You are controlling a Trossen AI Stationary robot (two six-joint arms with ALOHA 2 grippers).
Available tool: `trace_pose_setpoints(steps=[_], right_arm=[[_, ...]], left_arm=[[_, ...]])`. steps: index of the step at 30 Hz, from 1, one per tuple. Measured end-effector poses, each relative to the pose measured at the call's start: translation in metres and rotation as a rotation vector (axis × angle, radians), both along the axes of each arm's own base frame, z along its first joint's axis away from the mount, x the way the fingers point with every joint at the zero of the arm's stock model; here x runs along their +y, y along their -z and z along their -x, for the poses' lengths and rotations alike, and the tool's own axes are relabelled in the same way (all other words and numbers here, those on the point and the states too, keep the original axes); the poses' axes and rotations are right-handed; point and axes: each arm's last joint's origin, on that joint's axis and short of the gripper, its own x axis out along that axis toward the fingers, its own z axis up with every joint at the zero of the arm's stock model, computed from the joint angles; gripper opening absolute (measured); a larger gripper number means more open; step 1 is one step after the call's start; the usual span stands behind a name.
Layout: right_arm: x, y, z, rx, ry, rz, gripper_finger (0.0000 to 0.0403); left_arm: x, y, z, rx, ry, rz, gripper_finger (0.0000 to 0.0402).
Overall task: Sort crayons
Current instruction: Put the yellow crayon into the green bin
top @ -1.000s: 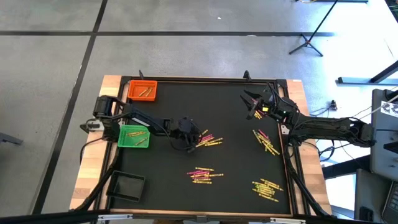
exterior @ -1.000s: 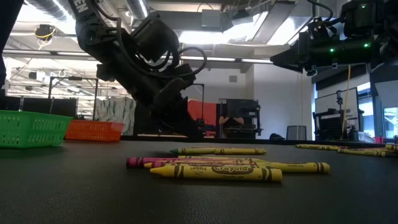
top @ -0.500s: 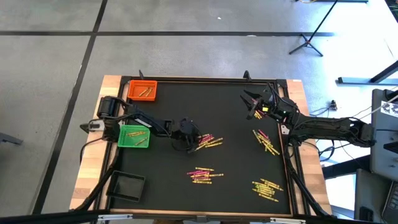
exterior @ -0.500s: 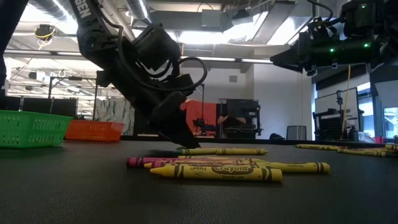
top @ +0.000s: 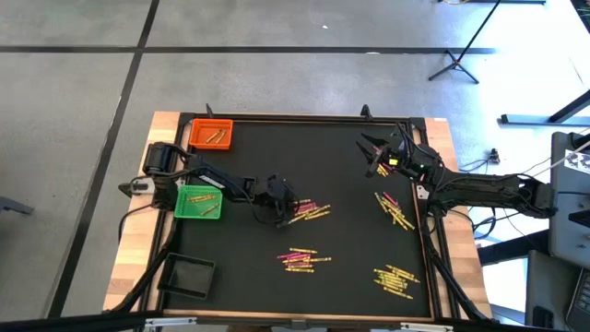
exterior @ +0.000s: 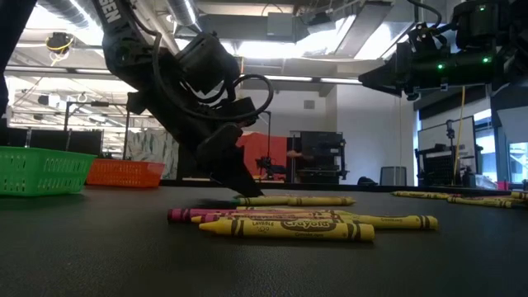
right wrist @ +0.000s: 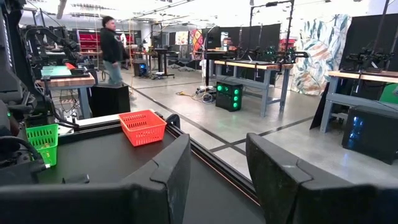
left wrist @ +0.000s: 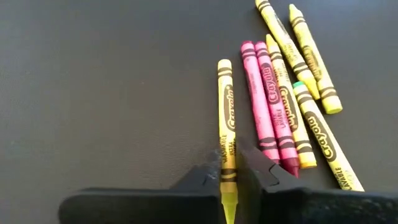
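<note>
Yellow and pink crayons lie in loose groups on the black mat: a middle group (top: pixel 311 209), a near group (top: pixel 300 259) and two at the right (top: pixel 395 210) (top: pixel 395 279). My left gripper (left wrist: pixel 229 180) is down on the mat at the middle group's left end (top: pixel 279 210), shut on a single yellow crayon (left wrist: pixel 226 106). That crayon lies beside two pink ones (left wrist: pixel 267 112). My right gripper (right wrist: pixel 217 168) hangs open and raised over the far right of the table (top: pixel 373 152), touching nothing. My left gripper pinches the yellow crayon between its two fingers at the end nearest the gripper (left wrist: pixel 228 163), one finger on each long side. The fingers come slanting down from the table's left (exterior: pixel 243 188). The crayon runs on away from them and lies flat on the mat.
An orange tray (top: pixel 211 134) with a few crayons stands at the far left, a green tray (top: pixel 198 202) with crayons at the left, and a black tray (top: pixel 189 274) at the near left. The mat's raised frame (top: pixel 426 231) runs along the right. A person (right wrist: pixel 112 46) walks in the room behind.
My left gripper has sunk toward the mat and tipped further down, its fingertips now at the left end of the middle group of crayons. The crayons lie where they were.
</note>
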Motion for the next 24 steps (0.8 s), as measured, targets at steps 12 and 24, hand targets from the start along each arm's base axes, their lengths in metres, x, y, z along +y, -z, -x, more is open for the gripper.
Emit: trace_pose_setpoints(steps=[12, 24], right_arm=[[0.000, 0.000, 0.000, 0.002, 0.000, 0.000, 0.0154], [0.000, 0.001, 0.000, 0.005, 0.000, -0.002, 0.0154]], left_arm=[[0.005, -0.050, 0.011, -0.069, -0.074, -0.137, 0.0014], [0.048, -0.120, 0.073, 0.041, -0.532, -0.474, 0.0015]])
